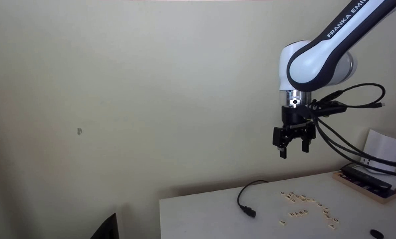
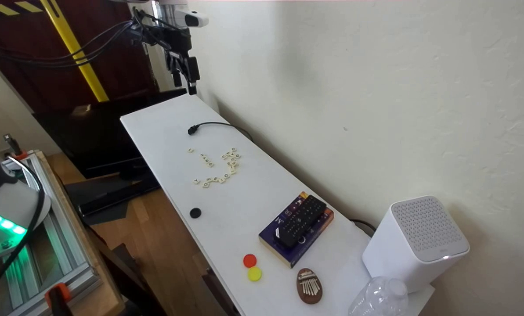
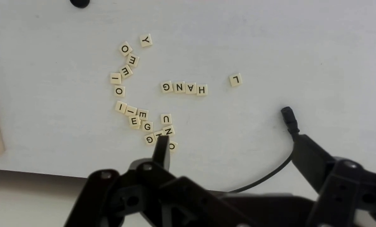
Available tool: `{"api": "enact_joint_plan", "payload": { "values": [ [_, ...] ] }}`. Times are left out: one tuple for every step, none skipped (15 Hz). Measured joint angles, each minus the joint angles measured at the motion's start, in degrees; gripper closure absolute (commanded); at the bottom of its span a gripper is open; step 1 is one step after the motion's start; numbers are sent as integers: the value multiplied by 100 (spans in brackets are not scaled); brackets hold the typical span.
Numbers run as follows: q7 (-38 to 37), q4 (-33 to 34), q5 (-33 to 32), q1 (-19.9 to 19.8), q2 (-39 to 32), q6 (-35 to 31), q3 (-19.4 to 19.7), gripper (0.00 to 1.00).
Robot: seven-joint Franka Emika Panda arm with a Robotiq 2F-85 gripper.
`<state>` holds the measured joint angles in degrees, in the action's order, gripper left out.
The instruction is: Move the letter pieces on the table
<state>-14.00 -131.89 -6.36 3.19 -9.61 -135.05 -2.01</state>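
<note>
Empty jaws, spread wide, above table (image 2: 233, 208)

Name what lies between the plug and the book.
Between the plug and the book lie the letter pieces, on the table. The wrist view and both exterior views show it.

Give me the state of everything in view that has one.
Fingers: open, holding nothing
Letter pieces: loose on the table, four lined up as HANG
Black plug: lying loose, unplugged
Book: closed, lying flat
Remote: resting on the book
White box: standing, small light lit
Clear bottle: partly in frame, fill unclear
Base lights: glowing green
</note>
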Motion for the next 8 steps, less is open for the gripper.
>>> {"api": "enact_joint_plan", "payload": {
  "values": [
    [-19,0,-4,23,0,2,-2,0],
    [-23,1,-4,51,-12,15,-10,0],
    [-24,3,5,78,-58,15,-22,0],
    [-24,5,16,95,-138,9,-31,0],
    [-24,8,22,108,-244,-14,-32,0],
    [-30,10,23,110,-372,-75,-31,0],
    [-40,12,26,109,-520,-174,-23,0],
    [-74,17,26,110,-679,-288,-10,0]
  ]
}}
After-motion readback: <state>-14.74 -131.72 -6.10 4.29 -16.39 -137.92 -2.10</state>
